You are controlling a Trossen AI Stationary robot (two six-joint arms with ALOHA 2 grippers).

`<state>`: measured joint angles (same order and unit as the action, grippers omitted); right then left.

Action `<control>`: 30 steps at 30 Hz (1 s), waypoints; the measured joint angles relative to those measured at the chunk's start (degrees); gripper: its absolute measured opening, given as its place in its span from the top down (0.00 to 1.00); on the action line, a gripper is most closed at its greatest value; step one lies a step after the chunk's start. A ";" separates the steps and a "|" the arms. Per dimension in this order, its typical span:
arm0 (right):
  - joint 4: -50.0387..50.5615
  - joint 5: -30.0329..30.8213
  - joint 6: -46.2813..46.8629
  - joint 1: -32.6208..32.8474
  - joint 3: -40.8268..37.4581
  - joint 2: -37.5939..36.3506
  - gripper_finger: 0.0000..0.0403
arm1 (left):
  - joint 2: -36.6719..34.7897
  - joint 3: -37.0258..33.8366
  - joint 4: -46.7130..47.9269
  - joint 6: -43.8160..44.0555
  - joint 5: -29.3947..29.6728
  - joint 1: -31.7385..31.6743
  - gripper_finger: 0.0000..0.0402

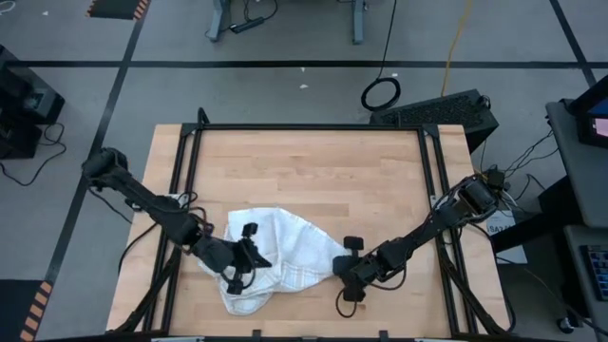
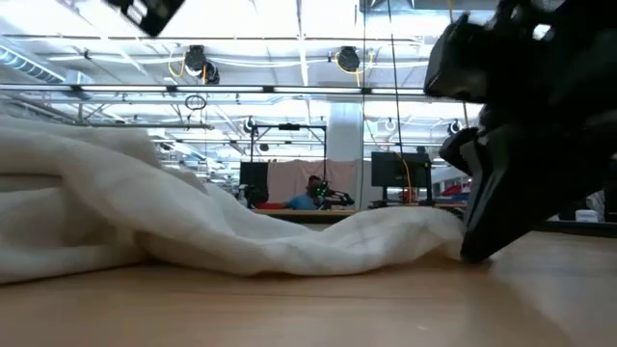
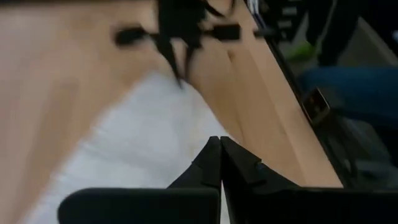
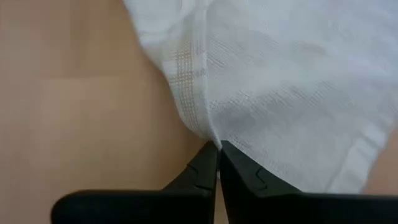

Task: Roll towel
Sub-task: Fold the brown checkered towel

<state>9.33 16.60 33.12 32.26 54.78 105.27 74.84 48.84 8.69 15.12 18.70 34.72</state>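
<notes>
The white towel (image 1: pixel 280 256) lies crumpled on the wooden table (image 1: pixel 304 171), near its front edge; in the low view the towel (image 2: pixel 145 212) bulges high on the left and tapers to the right. My left gripper (image 1: pixel 256 258) hangs over the towel's left part, shut. In the left wrist view my left gripper (image 3: pixel 219 142) has no cloth visible between its fingertips, and the towel (image 3: pixel 143 137) lies below. My right gripper (image 1: pixel 338 270) is at the towel's right end, shut on it. My right gripper (image 4: pixel 219 148) pinches a ridge of the towel's right end (image 4: pixel 214 134) between its two fingertips; how many layers, I cannot tell. The fingers (image 2: pixel 482 241) slant down from the table's right side. The pinched end (image 2: pixel 443 231) sits low at the table top, the rest lying slack.
Black frame rails (image 1: pixel 190 190) run along the table's left, right and far sides. The far half of the table is bare wood. Beyond the table, a person (image 2: pixel 310 196) sits among screens in the room.
</notes>
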 joint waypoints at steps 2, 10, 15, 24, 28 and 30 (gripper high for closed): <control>-0.83 0.20 1.09 0.51 0.00 0.00 0.95 | -1.14 0.07 -0.75 -2.11 2.30 0.38 0.99; 1.05 -2.81 5.99 0.80 0.00 -0.65 0.75 | 0.97 0.11 -0.71 -3.03 4.29 0.54 0.99; -1.19 -2.69 4.39 1.42 -0.06 -1.72 0.66 | 4.12 0.11 -1.59 0.28 4.06 2.11 0.99; -15.67 8.09 -0.77 0.30 -0.08 -1.58 0.64 | 6.81 0.11 0.34 8.27 3.86 4.08 1.00; -33.17 8.05 -13.26 -1.41 0.00 1.01 0.64 | 6.81 0.11 4.76 14.12 2.30 4.06 0.98; -37.17 5.09 -18.40 -2.98 0.90 2.76 0.64 | 6.81 0.11 6.01 16.87 2.03 4.13 0.96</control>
<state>-27.84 21.69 14.71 29.28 55.68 108.04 81.65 48.95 14.70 31.99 20.73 38.85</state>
